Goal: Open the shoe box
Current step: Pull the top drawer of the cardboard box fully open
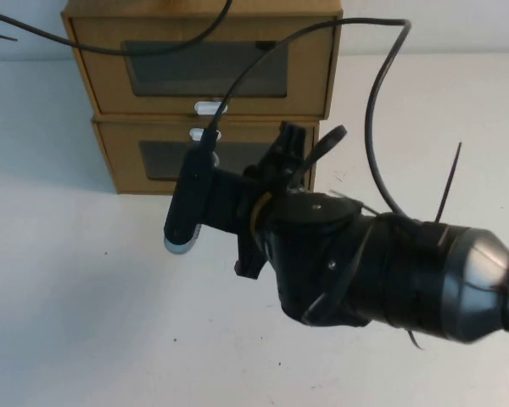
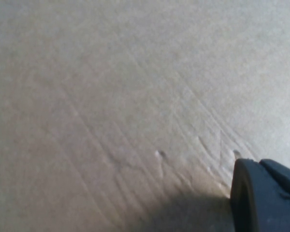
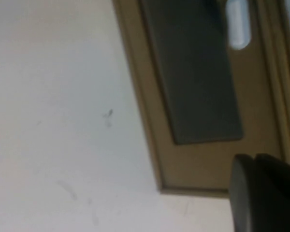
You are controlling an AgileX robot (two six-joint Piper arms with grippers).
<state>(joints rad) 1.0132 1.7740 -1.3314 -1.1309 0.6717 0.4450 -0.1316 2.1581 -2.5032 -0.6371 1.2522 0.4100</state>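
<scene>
White table (image 1: 68, 305) bears stacked tan, dark-windowed shoe boxes (image 1: 204, 68) upper centre, fronts toward camera, long sides left-right. Right gripper (image 1: 293, 137), fingers together, sits mid-frame before them. Left gripper (image 2: 263, 198) is at the top of the boxes, grip unclear.

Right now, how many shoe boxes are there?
2: upper shoe box stacked on lower shoe box. Right gripper, shut, at the lower one's front; left gripper at the top of the boxes.

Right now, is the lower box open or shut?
Shut: the lower box front sits flush in its frame, no gap. Right gripper, shut, hovers before it; left gripper is at the top of the boxes.
</scene>
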